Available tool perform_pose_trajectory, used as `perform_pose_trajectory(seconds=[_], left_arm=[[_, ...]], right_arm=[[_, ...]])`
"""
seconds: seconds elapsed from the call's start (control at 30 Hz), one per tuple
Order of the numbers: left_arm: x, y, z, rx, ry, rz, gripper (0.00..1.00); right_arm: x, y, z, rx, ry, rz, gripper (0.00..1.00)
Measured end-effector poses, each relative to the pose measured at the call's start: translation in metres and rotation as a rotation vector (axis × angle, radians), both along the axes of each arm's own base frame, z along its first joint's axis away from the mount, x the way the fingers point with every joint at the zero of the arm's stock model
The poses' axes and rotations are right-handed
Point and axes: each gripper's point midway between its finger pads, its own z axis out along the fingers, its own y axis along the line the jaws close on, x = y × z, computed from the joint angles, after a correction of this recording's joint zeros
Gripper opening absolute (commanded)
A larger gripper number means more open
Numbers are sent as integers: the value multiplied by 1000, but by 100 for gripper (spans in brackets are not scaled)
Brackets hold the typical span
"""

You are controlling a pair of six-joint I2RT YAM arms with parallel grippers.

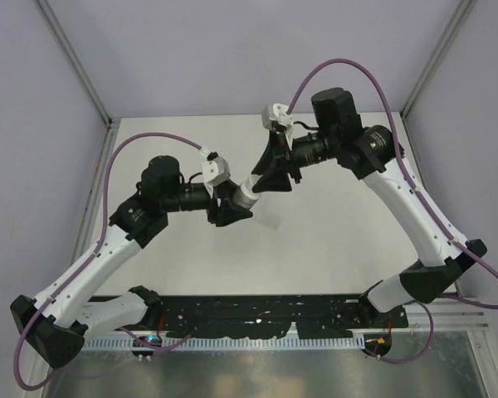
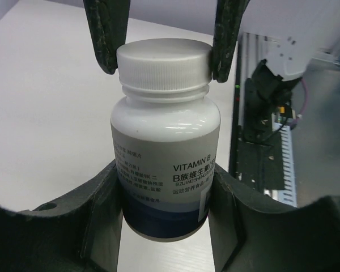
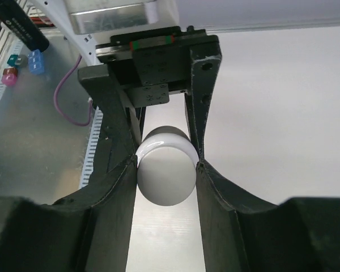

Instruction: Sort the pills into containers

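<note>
White tabletop [image 1: 340, 240] is spread beneath both arms, and over its middle, on the side nearer the bases, the vitamin B bottle [image 2: 164, 130] is held by its body in the left gripper [image 2: 163, 178], which is closed partway around it. The bottle's long axis is pointed away from that gripper toward the right gripper [image 3: 167, 164], by which the white cap [image 3: 165, 173] is clamped from the far end. A twist about this shared axis is judged to be called for next, and no pills can be made out.
</note>
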Motion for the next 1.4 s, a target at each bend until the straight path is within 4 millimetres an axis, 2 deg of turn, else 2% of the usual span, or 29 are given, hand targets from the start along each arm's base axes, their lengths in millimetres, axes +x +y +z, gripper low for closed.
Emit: perform_pose_trajectory(seconds=[0.27, 0.43, 0.6, 0.8, 1.0, 1.13, 1.4], left_arm=[[-46, -10, -2, -35, 91, -285, 0], [-61, -11, -5, -41, 142, -384, 0], [-63, -11, -4, -44, 151, -394, 0], [-61, -11, -5, -39, 152, -379, 0], [-59, -10, -3, -40, 122, -362, 0], [-57, -8, 2, -43, 84, -334, 0], [-40, -4, 5, -31, 9, -216, 0]], right_arm=[[-46, -10, 0, -41, -179, 140, 24], [-60, -11, -3, -80, -265, 186, 27], [-62, -13, -2, -93, -305, 201, 37], [-59, -14, -4, -105, -313, 196, 64], [-48, -17, -9, -144, -319, 142, 83], [-44, -17, -8, -151, -313, 112, 93], [-37, -14, -1, -133, -254, 49, 96]])
